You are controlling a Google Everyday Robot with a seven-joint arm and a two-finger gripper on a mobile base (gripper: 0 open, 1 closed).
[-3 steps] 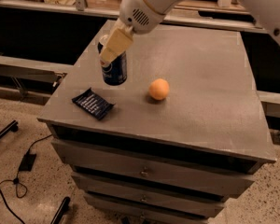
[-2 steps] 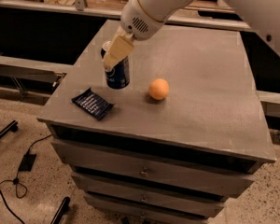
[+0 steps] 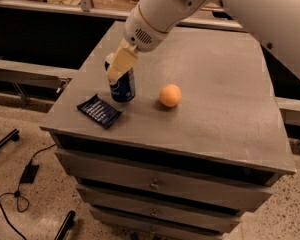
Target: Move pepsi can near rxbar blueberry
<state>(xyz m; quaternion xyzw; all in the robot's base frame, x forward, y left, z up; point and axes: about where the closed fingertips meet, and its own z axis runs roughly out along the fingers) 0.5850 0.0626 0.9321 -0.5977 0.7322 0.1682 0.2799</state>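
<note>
- The can (image 3: 124,88) stands upright on the left part of the surface (image 3: 215,84), just beside the bar (image 3: 99,111). A thin strip of bare top shows between the can's base and the bar's near corner.
- The tool (image 3: 117,66) is at the can's top and is opening to let go of the can. One pale finger (image 3: 121,63) lies down over the rim and upper wall, and the other is mostly hidden behind.
- The arm (image 3: 160,14) slants down to it from the upper right.
- The bar lies flat near the front-left corner, turned at an angle to the front edge.
- Progress, as I judge it: the can already sits close to the bar, so the placing looks nearly done. What is left is to finish letting go and lift the tool away without tipping the can. Whether the can's base bears fully on the surface I cannot tell.
- The orange (image 3: 170,95) rests to the right of the can, apart from it and out of the way of a straight lift.
- Edges: the bar is close to the front and left edges, and the can sits a little further in. A push toward the front-left could send the bar off.
- Open room: the right and back of the surface are bare, so the arm has free space to draw back up and to the right.
- Below the front edge are the drawers (image 3: 155,184), well clear of the work.
</note>
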